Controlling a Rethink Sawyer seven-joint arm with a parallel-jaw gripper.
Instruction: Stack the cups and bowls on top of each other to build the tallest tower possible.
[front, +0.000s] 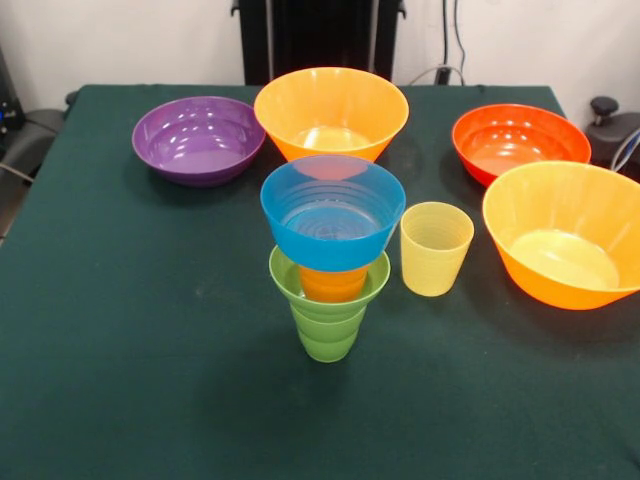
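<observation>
Three pieces in tower (331, 262); blue bowl (332, 212) tops it, overhanging. Yellow cup (435, 248) just beside. Added weight off-centre could topple it. Gripper unseen; jaws unknown.

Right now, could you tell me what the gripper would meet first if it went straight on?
The gripper is not in view, so its line cannot be judged. Coming straight down mid-table, it would probably meet the blue bowl topping the tower first.
</observation>
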